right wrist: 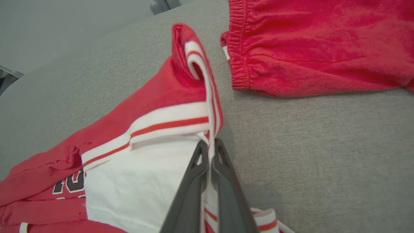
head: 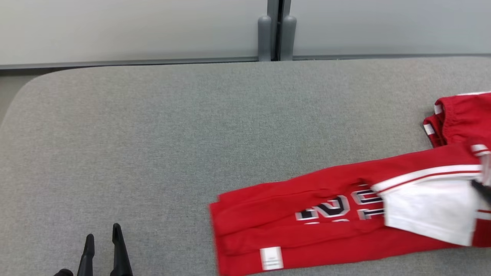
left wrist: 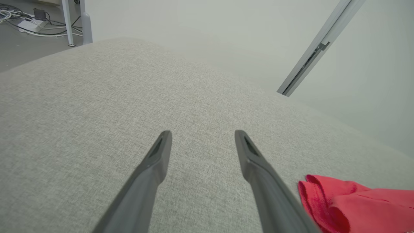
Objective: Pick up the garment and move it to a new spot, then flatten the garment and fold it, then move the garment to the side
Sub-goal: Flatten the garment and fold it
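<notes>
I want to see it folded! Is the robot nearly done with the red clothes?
Not quite. Done: the red garment is flattened and folded into a long strip on the grey table. In hand: the right gripper is pinched shut on its striped edge; the left gripper hangs open. Left: finishing the folding, setting aside.

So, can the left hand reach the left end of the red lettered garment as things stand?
Probably yes. The left hand hangs open over the grey table, and nothing lies between it and the red lettered garment to its right.
</notes>
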Robot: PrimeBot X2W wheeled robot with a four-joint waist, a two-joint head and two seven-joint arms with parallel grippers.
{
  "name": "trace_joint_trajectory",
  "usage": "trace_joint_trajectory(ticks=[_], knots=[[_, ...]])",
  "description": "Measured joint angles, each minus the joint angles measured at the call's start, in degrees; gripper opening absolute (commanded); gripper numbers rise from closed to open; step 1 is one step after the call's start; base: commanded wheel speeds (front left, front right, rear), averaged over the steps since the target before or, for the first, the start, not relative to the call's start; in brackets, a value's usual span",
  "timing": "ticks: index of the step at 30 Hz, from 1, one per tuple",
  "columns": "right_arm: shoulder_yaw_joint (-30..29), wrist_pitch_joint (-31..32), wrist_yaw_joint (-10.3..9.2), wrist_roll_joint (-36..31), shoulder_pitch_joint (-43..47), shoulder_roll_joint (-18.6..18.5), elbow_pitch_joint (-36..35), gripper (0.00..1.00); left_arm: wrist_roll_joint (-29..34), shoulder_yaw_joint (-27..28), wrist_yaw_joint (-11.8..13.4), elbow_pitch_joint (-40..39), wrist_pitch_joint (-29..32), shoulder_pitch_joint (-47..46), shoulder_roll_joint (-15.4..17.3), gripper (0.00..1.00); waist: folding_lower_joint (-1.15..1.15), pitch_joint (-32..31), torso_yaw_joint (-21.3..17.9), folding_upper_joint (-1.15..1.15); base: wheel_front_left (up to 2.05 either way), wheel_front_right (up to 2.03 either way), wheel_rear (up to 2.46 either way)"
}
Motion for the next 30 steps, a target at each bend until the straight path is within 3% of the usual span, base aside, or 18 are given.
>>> trace_joint_trajectory(ticks=[5, 10, 13, 16, 22, 25, 26, 27, 28, 30], knots=[[-2.5, 3.4, -0.03, 2.9, 2.5, -4.8, -7.6, 0.0, -1.9, -1.4, 1.0, -0.6, 0.0, 1.9, 0.0, 1.0, 0.0, -1.7, 1.3, 0.0, 0.0, 0.0, 0.0], [1.8, 9.5, -0.02, 7.2, 3.6, -2.0, -24.0, 0.0, -2.7, -3.0, 1.9, -0.7, 0.0, 3.0, 0.0, 1.0, 0.0, -1.8, 1.7, 0.0, 0.0, 0.0, 0.0], [7.3, 12.3, -0.01, 6.3, 3.4, 4.0, -29.6, 0.0, -3.1, -4.4, 1.8, 0.1, 0.0, 2.2, 0.0, 1.0, 0.0, -1.1, 1.8, 0.0, 0.0, 0.0, 0.0], [12.6, 13.2, -0.02, 0.8, 1.2, 12.5, -28.6, 0.0, -3.6, -5.9, 1.9, 0.7, 0.0, 0.3, 0.0, 1.0, 0.0, -0.5, 2.1, 0.0, 0.0, 0.0, 0.0], [17.1, 10.9, -0.07, -13.2, -3.0, 30.9, -14.5, 0.0, -5.3, -9.0, 2.2, 2.4, 0.0, -3.1, 0.0, 1.0, 0.0, 0.2, 4.4, 0.0, 0.0, 0.0, 0.0], [16.8, 8.1, -0.05, -18.2, -4.3, 34.2, -8.4, 0.0, -5.4, -10.6, 2.2, 3.2, 0.0, -3.8, 0.0, 1.0, 0.0, 0.3, 6.0, 0.0, 0.0, 0.0, 0.0], [16.4, 6.7, -0.05, -19.1, -4.5, 34.6, -6.9, 0.13, -5.6, -10.9, 2.2, 3.3, 0.0, -3.9, 0.0, 1.0, 0.0, 0.3, 6.5, 0.0, 0.0, 0.0, 0.0], [16.1, 5.5, -0.07, -19.6, -4.6, 34.8, -5.7, 0.38, -5.8, -10.9, 2.2, 3.5, 0.0, -3.9, 0.0, 1.0, 0.0, 0.2, 6.9, 0.0, 0.0, 0.0, 0.0], [16.2, 4.3, -0.07, -19.8, -4.8, 35.0, -4.9, 1.0, -5.9, -10.8, 2.2, 3.6, 0.0, -3.8, 0.0, 1.0, 0.0, 0.2, 7.3, 0.0, 0.0, 0.0, 0.0], [16.2, 1.7, -0.07, -19.6, -5.2, 35.4, -4.4, 1.0, -5.9, -10.5, 2.2, 3.7, 0.0, -3.7, 0.0, 1.0, 0.0, 0.1, 7.5, 0.0, 0.0, 0.0, 0.0]])
